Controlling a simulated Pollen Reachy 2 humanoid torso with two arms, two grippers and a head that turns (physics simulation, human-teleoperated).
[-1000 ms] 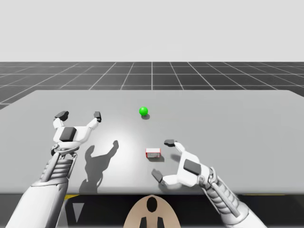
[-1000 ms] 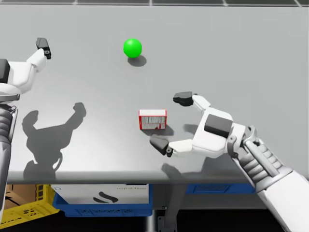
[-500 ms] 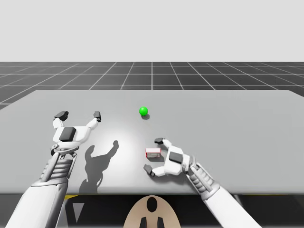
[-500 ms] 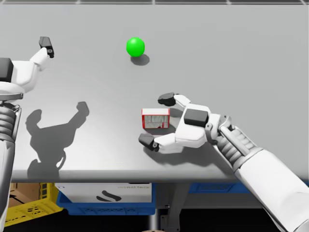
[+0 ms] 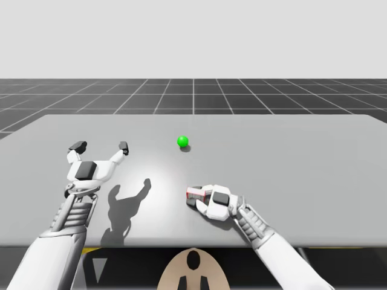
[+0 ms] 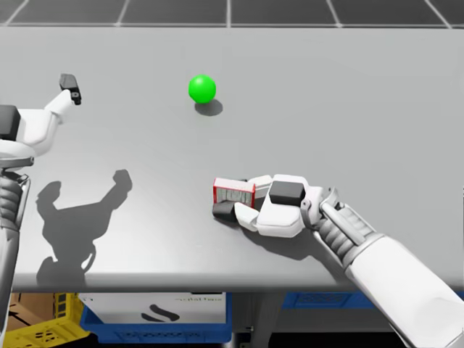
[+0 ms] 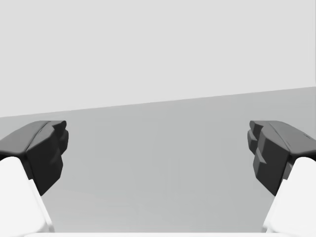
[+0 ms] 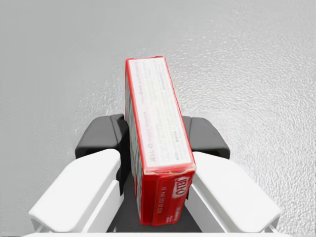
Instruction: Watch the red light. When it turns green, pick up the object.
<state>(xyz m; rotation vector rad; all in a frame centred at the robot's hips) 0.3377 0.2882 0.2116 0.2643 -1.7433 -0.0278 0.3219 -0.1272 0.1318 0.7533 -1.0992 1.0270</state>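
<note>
The light, a small green ball, sits on the grey table towards the back. The object is a small red and white box standing on edge near the table's front. My right gripper is shut on it, one dark pad pressed against each broad side, with the box still down on the table. Far off to the left, my left gripper hovers above the table, open and holding nothing; one of its fingertips shows in the head view.
Shadows of my left arm fall on the table between the two arms. Below the table's front edge stand a blue crate and a yellow crate. Bare tabletop stretches to the right and behind the ball.
My right gripper slid left around the box and shut on it. The left arm stayed still and the light stayed green. My head has turned slightly.
</note>
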